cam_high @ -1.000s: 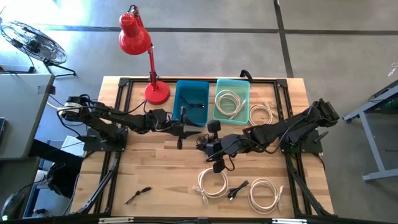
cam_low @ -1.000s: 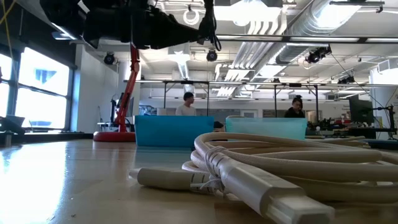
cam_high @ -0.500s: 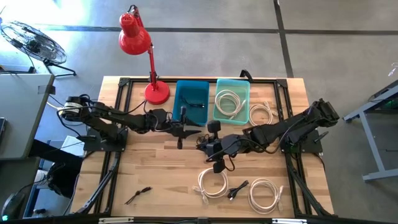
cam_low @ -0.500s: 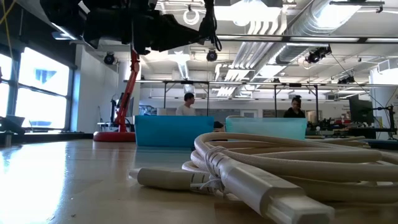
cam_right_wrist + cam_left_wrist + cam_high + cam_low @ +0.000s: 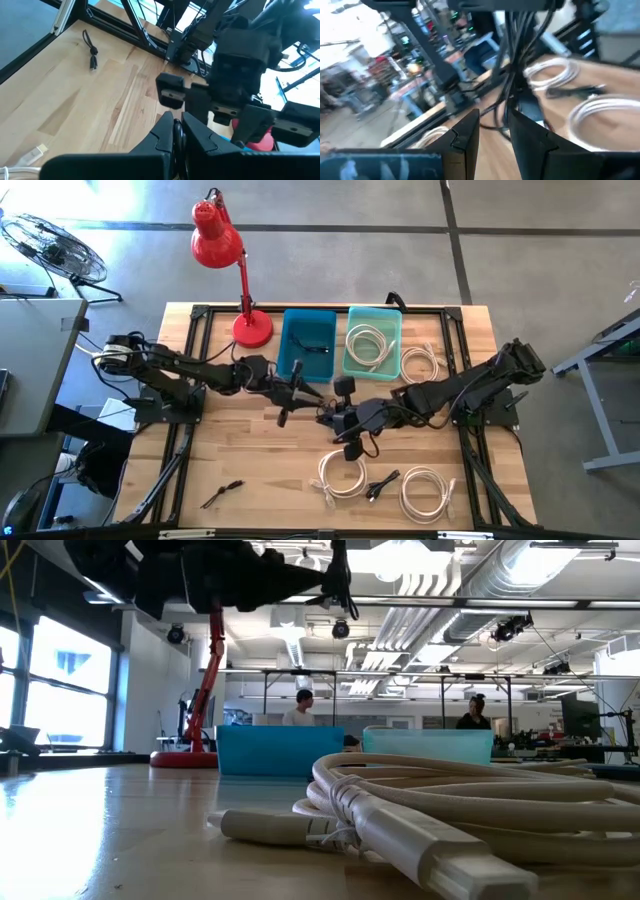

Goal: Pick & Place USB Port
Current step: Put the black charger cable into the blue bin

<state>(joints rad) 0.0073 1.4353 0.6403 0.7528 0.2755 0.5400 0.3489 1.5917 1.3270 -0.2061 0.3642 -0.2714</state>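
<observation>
High view: left gripper point(image 5: 287, 393) sits mid-table, just in front of the blue bin point(image 5: 307, 344).
Left fingers: narrow gap, with nothing held between them in the left wrist view.
Right gripper point(image 5: 333, 418): beside the left one, fingers pressed together, holding a thin black cable.
Teal bin point(image 5: 373, 340): holds a white cable coil point(image 5: 367, 343).
Front of table: two white coils point(image 5: 343, 475) and black cables point(image 5: 381, 484) lie loose.
</observation>
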